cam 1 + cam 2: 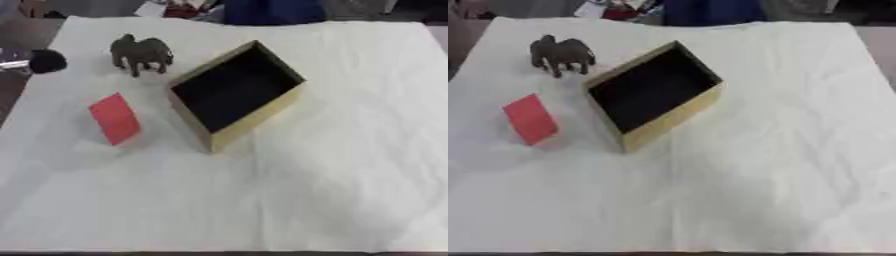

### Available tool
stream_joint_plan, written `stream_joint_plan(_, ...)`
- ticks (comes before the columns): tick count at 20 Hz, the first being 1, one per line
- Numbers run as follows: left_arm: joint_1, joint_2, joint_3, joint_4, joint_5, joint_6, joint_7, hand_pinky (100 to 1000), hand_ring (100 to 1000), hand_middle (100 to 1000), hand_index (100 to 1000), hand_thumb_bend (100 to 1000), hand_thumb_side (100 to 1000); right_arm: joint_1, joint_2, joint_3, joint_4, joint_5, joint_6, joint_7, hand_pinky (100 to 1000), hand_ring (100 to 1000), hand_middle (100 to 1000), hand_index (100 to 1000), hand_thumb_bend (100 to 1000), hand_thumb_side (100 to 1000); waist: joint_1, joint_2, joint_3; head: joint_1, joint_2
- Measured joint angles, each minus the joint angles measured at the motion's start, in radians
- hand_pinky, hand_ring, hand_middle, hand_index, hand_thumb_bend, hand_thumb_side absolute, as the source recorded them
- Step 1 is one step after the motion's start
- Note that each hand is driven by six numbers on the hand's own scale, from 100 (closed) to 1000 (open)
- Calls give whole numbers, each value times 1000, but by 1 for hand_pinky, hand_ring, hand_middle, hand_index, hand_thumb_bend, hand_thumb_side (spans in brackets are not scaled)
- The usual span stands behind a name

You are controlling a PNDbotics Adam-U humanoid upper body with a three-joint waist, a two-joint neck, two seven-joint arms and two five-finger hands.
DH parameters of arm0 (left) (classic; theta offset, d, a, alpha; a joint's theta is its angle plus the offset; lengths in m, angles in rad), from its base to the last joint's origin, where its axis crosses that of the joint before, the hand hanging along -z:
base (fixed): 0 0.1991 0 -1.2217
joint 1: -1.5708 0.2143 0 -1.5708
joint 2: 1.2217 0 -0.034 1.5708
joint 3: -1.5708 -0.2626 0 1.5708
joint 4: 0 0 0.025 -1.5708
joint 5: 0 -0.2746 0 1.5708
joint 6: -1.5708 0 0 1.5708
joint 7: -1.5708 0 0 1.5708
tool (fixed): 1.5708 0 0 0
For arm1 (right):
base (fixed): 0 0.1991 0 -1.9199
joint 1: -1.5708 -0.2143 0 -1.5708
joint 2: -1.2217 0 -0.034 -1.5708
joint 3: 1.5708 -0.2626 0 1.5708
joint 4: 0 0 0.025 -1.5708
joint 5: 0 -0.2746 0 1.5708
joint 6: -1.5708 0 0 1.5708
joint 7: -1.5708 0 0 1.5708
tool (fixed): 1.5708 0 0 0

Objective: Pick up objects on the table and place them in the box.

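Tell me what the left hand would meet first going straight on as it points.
Probably the brown animal figure, just right of the left hand at the view's left edge; depth is unclear, so it might pass beside it.

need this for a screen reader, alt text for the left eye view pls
An open tan box with a dark inside sits on a white cloth; left of it lie a red block and a dark animal figure. No robot hand shows.

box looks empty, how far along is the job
Nothing looks done: the box shows only a dark, bare inside. Nothing is in hand, and no robot hand is in view. Left: the elephant figure standing behind the box's left side and the red block to its left, both on the white cloth.
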Motion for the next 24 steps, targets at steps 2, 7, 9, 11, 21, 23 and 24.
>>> stream_joint_plan(2,-13,0,-17,13,-6,3,-58,689,794,768,906,1000,1000,-5,0,2,0,0,0,2,913,852,744,917,100,1000,-3,1,-1,-1,0)
stream_joint_plan(7,-44,0,-60,37,5,37,-200,708,810,769,930,1000,1000,-6,1,3,0,0,0,5,913,852,743,916,100,1000,-7,1,-2,-1,0)
stream_joint_plan(9,-56,0,-77,46,16,64,-250,706,811,765,933,1000,973,-6,1,3,0,0,2,7,913,852,742,916,100,1000,-8,1,-2,-1,0)
stream_joint_plan(11,-68,-1,-92,53,34,96,-291,703,813,763,934,1000,890,-6,2,5,0,0,3,8,914,851,742,916,100,1000,-8,1,-2,-1,0)
stream_joint_plan(21,-141,-44,-188,108,121,195,-366,709,853,812,963,924,672,-6,15,8,0,0,9,13,915,852,735,916,100,1000,-9,-4,-2,4,0)
stream_joint_plan(23,-150,-54,-210,118,146,199,-362,707,856,815,964,913,666,-6,18,8,0,0,9,13,916,852,734,916,100,1000,-9,-5,-2,5,1)
stream_joint_plan(24,-154,-58,-219,122,157,202,-359,706,858,818,965,910,660,-6,18,8,0,0,10,14,916,852,734,916,100,1000,-9,-5,-2,5,1)
